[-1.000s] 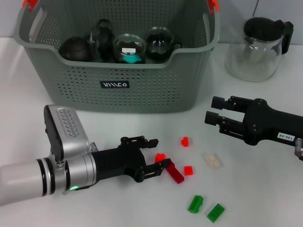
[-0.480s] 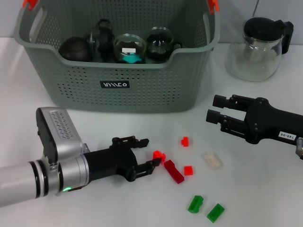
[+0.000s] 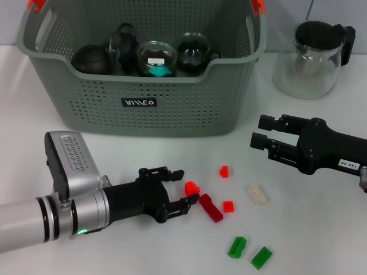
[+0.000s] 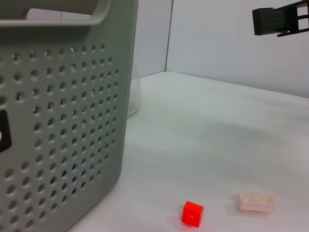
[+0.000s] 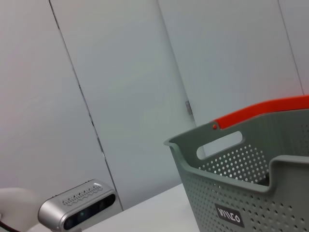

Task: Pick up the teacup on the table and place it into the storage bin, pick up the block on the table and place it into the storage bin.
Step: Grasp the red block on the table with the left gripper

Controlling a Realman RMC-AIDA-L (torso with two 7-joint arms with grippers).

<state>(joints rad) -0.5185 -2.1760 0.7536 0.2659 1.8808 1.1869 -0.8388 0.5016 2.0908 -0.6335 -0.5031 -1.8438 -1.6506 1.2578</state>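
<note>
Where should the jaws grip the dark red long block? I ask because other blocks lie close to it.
Grip the dark red long block across its narrow width, on the two long flat sides near the middle. It lies flat and slanted on the table, so a top-down approach looks best, jaws turned square to its length. The left gripper, open, is nearest; a small red block crowds one end.

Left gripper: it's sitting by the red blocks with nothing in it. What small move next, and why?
Probably ease the left gripper forward until the small red block sits between its open fingers, then close. That block lies just ahead of the fingertips, beside the dark red brick. The right gripper hovers off to the side.
</note>
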